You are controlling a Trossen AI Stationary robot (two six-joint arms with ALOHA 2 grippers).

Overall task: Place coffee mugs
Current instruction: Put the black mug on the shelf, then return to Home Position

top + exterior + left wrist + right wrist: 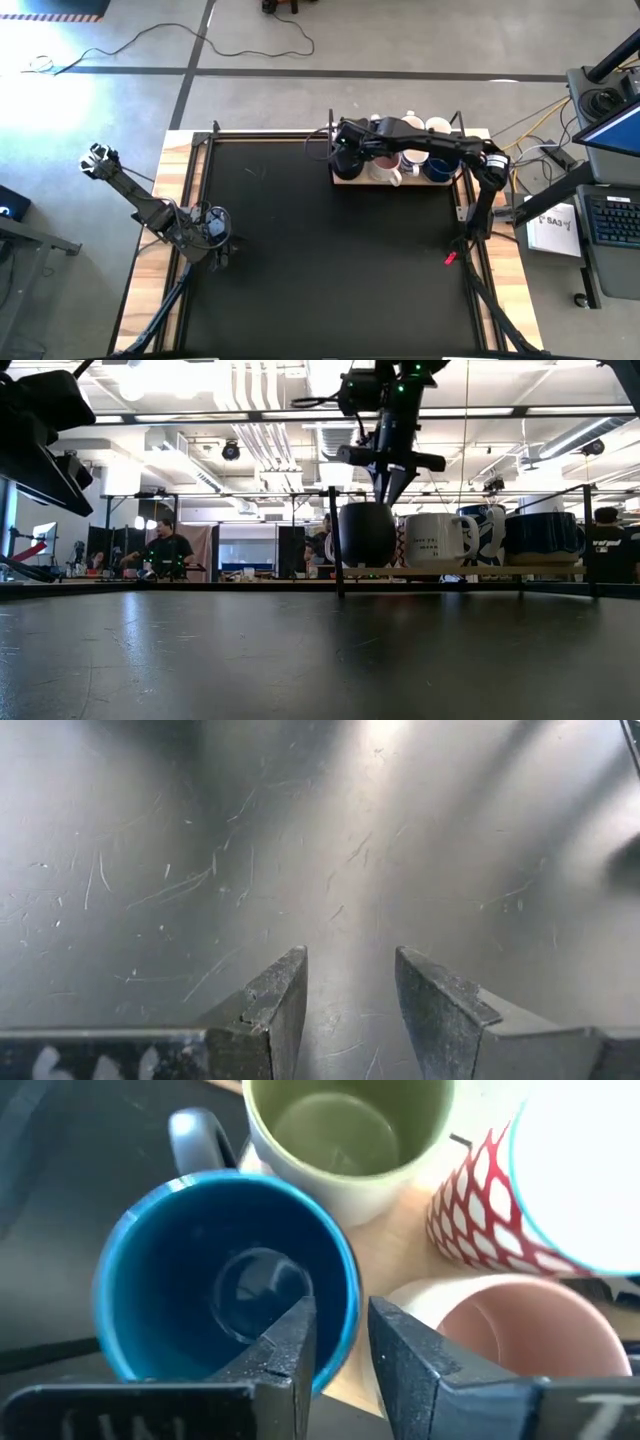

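Right gripper, narrowly parted, straddles the blue mug's rim.

Several coffee mugs on one tray

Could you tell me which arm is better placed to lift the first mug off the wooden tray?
The right. Its hand already straddles the rim of the dark blue mug at the tray's left end, one finger inside, one outside. The left hand sits far off over bare black mat, open, near no mug.
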